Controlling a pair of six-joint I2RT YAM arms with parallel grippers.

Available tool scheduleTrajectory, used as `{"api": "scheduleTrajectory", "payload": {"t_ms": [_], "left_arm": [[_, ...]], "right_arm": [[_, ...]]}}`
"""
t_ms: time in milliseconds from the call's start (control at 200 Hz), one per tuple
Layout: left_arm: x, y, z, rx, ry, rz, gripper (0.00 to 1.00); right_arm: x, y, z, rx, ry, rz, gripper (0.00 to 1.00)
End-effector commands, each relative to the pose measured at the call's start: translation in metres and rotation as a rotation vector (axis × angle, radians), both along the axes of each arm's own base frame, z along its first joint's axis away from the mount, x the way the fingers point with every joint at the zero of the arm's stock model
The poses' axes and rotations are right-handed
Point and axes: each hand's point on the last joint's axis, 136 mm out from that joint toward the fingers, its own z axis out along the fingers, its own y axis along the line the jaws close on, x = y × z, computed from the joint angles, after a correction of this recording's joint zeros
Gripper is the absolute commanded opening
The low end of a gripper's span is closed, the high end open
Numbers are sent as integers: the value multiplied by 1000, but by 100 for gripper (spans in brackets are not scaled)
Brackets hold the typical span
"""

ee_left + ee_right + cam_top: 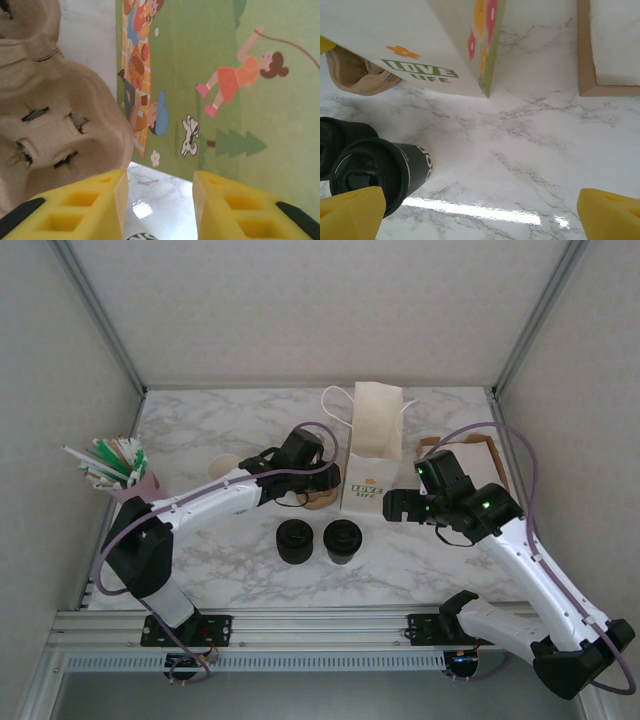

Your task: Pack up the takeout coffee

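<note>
So far nothing is packed: the coffee cup (343, 540) stands lidded on the table in front of the paper bag (372, 445), just beside a second black stack (295, 540) (lids or another cup, I cannot tell). The right gripper (480, 215) hovers near the cup, fingers wide and empty. The left gripper (160, 202) is by the bag, fingers narrow with nothing between them. The cardboard carrier (55, 125) crowds that side.

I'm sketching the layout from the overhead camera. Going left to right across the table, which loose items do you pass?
Pink cup of straws → tan round item → left black lid → lidded coffee cup → cardboard tray. The paper bag overlaps the coffee cup sideways, so it is left out.
</note>
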Motion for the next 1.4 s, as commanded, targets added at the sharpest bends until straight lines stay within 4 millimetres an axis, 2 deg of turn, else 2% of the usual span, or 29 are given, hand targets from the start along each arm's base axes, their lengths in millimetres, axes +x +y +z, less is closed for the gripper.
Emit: {"api": "scheduleTrajectory", "payload": {"t_ms": [0,260,531,706,816,906,1132,1397], "left_arm": [[8,-17,13,-62,-22,-44,38],[1,-47,14,-117,-5,-131,38],[-8,-76,8,-149,15,-184,38],[-17,-102,9,-190,22,-240,37],[-24,-116,14,-207,18,-276,37],[-26,-110,20,-206,0,-262,37],[-32,-76,36,-188,-39,-212,38],[-26,-26,50,-183,-71,-124,39]], "right_arm": [[-3,-16,-2,-51,-2,-45,99],[-4,-18,8,-58,-16,-37,99],[-8,-18,34,-60,-31,5,98],[-8,-8,55,-31,-48,65,93],[-3,1,70,-17,-50,101,87],[4,8,80,-12,-48,125,77],[33,29,94,-46,-39,180,50],[69,45,98,-112,-61,232,37]]}}
